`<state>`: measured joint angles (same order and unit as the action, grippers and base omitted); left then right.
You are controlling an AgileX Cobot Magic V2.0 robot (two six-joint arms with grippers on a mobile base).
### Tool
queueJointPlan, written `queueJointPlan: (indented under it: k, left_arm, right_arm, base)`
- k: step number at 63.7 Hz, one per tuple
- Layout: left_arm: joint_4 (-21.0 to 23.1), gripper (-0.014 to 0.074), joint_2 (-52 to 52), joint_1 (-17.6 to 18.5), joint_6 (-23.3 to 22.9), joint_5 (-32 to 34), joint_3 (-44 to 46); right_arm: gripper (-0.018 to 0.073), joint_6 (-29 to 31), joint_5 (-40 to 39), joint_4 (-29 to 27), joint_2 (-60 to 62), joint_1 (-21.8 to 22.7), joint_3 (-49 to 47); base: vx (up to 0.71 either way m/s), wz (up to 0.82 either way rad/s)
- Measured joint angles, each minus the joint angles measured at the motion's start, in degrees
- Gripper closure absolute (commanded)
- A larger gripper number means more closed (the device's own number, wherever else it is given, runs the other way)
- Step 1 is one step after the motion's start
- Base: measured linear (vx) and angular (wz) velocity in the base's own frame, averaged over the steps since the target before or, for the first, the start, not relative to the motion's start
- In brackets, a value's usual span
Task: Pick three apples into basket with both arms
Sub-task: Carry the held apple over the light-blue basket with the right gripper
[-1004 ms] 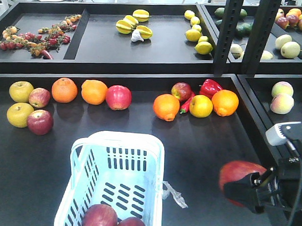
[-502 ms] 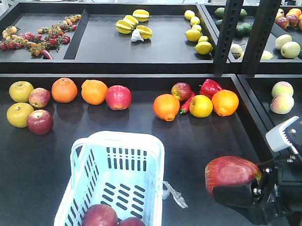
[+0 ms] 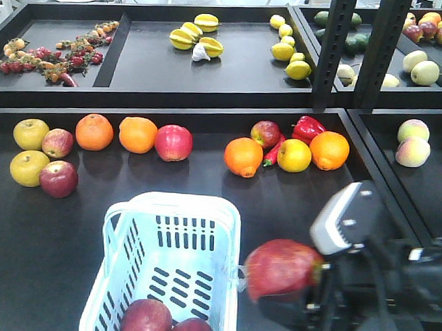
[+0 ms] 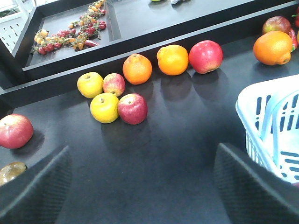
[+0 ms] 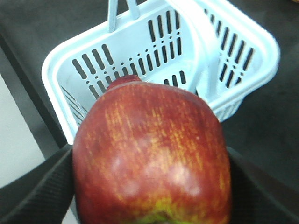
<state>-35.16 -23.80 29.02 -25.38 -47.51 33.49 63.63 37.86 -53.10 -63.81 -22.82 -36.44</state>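
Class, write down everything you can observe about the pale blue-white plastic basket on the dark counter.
The pale blue-white rectangular plastic basket stands upright on the dark counter, open at the top. Its walls and floor carry rows of slots, and the rim is rounded. A hoop handle arches across it, and a scrap of clear film hangs from its right side. Two dark maroon-red apples lie inside at the near end. A third apple, held in the right tool, hovers beside its right rim.

Bright overhead light, soft shadows under fruit; right wrist apple (image 5: 152, 154) blurry close-up.
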Motion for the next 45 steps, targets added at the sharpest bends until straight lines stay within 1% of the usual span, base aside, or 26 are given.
queueJointPlan:
  k: [2,6,14,22,32,38,45]
  left_arm:
    - [0.00,0.0011,0.00,0.00,0.00,0.00,0.00]
    - [0.00,0.0011,0.00,0.00,0.00,0.00,0.00]
    - [0.00,0.0011,0.00,0.00,0.00,0.00,0.00]
    - [0.00,0.0011,0.00,0.00,0.00,0.00,0.00]
    - [0.00,0.0011,0.00,0.00,0.00,0.00,0.00]
    - [0.00,0.0011,0.00,0.00,0.00,0.00,0.00]
    - [0.00,0.0011,0.00,0.00,0.00,0.00,0.00]
  right_arm:
    - [0.0244,0.00,-1.02,0.00,-1.12,-1.08,-0.21]
    - [0.0244,0.00,-4.73,0.00,-4.36,-5.09,-1.15]
    - [0.0238,0.00,-11.38,-0.24,-10.95,-11.38,-3.76]
    - [0.0198,0.00,-16.64,-0.91,-18.19,-16.42,-7.19]
    - [0.0067,-0.43,-18.80,-1.60,-24.60,-18.93,-11.63]
    - [-0.0033,-0.86,-19.12,-2.41,-27.17,-19.00,-13.19]
    - [-0.0094,-0.86,-19.56,-3.02,-28.27,-19.00,-13.41]
  base:
    - [0.00,0.00]
    - [0.00,0.00]
    - [0.00,0.00]
    - [0.00,0.00]
    - [0.00,0.00]
    - [0.00,0.00]
    - [0.00,0.00]
